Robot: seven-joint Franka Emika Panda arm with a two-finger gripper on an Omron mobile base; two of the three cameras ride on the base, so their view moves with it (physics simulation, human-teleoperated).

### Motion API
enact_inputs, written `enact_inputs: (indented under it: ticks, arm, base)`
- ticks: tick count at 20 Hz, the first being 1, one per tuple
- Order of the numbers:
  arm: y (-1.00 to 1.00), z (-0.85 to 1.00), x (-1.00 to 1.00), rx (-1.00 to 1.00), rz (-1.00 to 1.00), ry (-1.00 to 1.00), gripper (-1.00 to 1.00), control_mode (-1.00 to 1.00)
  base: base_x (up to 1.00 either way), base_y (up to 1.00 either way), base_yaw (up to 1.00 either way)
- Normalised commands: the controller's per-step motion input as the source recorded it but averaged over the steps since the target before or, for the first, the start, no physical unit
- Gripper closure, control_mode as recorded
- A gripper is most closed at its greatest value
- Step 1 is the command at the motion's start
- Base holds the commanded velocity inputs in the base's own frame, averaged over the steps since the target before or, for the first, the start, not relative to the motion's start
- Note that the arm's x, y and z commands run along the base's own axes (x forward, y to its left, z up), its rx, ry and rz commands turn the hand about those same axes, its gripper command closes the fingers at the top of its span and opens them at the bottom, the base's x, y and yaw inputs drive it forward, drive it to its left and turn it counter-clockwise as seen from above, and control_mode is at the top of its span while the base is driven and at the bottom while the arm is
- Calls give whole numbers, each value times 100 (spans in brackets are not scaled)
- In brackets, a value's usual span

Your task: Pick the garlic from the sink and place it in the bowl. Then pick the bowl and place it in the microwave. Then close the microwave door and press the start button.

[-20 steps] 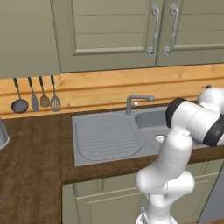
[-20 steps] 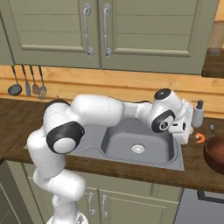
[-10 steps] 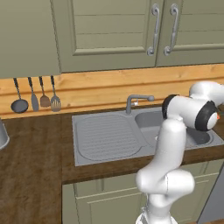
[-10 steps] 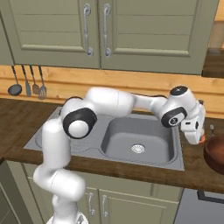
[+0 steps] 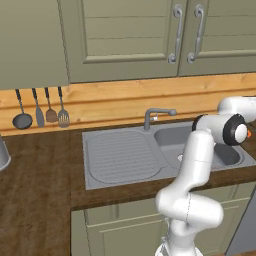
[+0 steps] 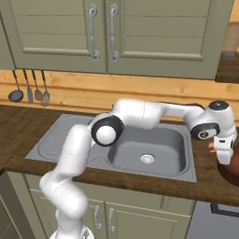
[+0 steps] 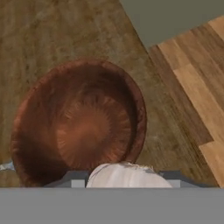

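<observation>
In the hand view the pale garlic (image 7: 127, 173) sits at the bottom edge, with my gripper (image 7: 126, 181) shut on it between grey fingers (image 7: 72, 177). Directly below and ahead lies the dark reddish-brown bowl (image 7: 78, 127), with nothing inside it, on the wooden counter. In the right base view my gripper (image 6: 226, 159) hangs over the bowl (image 6: 232, 170), which is cut off by the right edge of the picture. The grey sink (image 6: 149, 140) with its round drain (image 6: 147, 158) lies left of the hand. The microwave is out of view.
The curved faucet (image 5: 156, 115) stands behind the basin, and the ribbed drainboard (image 5: 120, 156) lies to its left. Utensils (image 5: 41, 109) hang on the wooden backsplash. Green cabinet doors (image 6: 102, 32) hang above. A green cabinet corner (image 7: 175, 17) borders the counter beyond the bowl.
The arm has swung to the right, from above the sink basin out over the counter and the bowl, with the garlic still held.
</observation>
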Motion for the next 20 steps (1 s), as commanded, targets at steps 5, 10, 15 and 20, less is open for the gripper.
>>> enact_inputs:
  ticks: [5,10,15,20]
  arm:
    - [10,-73,6,-14,-1,17,100,-100]
    - [40,-69,2,-12,-1,15,100,-100]
    - [7,-17,0,1,0,13,100,-100]
    - [-15,29,0,12,0,15,100,-100]
  base:
    - [0,0,0]
    - [0,0,0]
    - [0,0,0]
    - [0,0,0]
